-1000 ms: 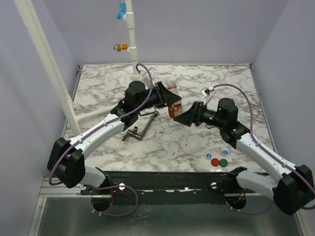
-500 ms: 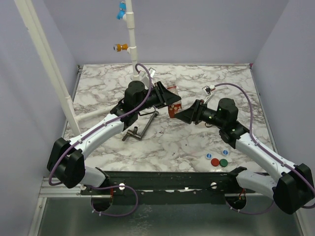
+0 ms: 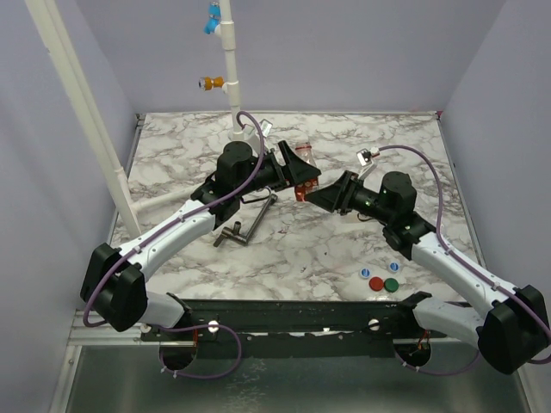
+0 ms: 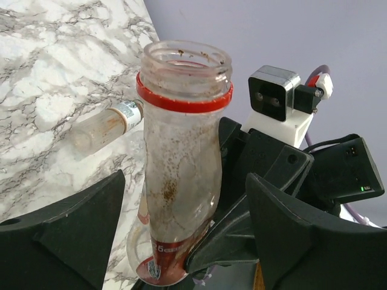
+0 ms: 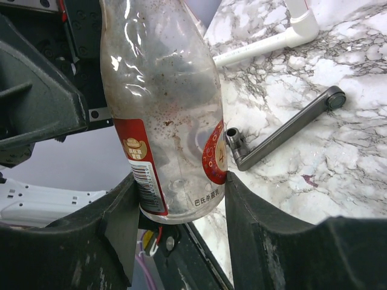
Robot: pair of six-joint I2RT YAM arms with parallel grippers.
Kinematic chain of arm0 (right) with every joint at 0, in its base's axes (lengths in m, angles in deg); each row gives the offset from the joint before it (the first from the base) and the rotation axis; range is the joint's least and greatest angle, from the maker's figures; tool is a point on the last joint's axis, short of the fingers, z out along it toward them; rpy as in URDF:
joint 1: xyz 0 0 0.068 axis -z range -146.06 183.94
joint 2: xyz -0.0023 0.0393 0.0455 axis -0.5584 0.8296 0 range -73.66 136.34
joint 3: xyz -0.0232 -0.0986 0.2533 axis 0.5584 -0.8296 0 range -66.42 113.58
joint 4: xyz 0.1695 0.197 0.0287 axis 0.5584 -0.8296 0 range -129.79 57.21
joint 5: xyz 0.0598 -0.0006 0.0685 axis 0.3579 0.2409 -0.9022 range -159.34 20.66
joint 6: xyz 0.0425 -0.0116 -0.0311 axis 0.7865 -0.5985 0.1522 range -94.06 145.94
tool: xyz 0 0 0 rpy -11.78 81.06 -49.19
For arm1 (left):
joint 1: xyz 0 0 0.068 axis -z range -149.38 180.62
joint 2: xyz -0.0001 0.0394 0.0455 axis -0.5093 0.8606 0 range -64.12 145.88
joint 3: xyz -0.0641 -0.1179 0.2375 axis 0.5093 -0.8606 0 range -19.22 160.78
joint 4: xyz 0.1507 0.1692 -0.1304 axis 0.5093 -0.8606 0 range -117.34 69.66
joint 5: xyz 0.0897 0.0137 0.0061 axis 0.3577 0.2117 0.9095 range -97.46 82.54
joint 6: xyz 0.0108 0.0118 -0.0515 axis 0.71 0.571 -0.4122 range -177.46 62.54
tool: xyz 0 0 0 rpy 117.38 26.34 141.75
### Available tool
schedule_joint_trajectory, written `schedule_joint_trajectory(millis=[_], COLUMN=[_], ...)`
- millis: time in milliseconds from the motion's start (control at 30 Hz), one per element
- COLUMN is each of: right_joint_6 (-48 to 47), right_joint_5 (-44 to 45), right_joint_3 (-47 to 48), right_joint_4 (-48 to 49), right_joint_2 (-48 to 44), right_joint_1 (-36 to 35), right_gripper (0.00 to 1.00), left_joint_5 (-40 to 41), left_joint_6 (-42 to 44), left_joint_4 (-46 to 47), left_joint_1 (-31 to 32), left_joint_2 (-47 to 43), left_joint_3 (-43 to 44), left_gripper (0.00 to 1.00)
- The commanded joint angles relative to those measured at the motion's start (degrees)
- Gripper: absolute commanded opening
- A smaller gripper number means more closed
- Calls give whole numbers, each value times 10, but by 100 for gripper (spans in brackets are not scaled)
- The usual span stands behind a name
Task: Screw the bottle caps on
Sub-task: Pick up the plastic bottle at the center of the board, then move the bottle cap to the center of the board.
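Right gripper (image 5: 178, 199) pinches the bottle (image 5: 160, 90) by its base, aloft just beyond the grey bar (image 3: 250, 222), the left gripper (image 4: 181, 202) standing wide about its body; it should hold steady, mouth clear, while a cap is fetched from the bottle caps (image 3: 380, 279), well apart from that bar

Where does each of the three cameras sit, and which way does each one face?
Top external: above and behind the arms, looking down on the marble table; both arms show, the left gripper and right gripper both at the bottle.
Left wrist: on the left arm, looking along its open fingers at the bottle's uncapped mouth; the right gripper shows behind.
Right wrist: on the right arm, looking along its fingers, which clasp the bottle's base.
Shared: all three see that red-labelled bottle.
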Motion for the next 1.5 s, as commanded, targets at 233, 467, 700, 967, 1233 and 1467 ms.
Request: schedule_joint_trajectory(millis=[233,467,700,967,1233,1467], right_joint_6=[17,15,10,7,58,190], right_joint_5=[20,23,27,68,226,357], right_joint_3=[24,29,35,48,96,139], right_joint_4=[29,16,-13,-99,-392,-719], right_joint_2=[5,8,12,6,-24,-5], right_joint_1=[-4,-5,-6,-7,-7,-7], right_gripper=[24,24,25,61,100,100], left_joint_5=[-13,6,13,7,59,116], left_joint_6=[20,19,20,43,152,277], left_joint_4=[-15,-15,-7,-7,-101,-176], left_joint_1=[0,1,1,-1,-10,-9], left_joint_2=[8,13,20,39,16,-47], left_joint_3=[6,8,15,28,59,39], left_gripper=[72,73,64,21,3,0])
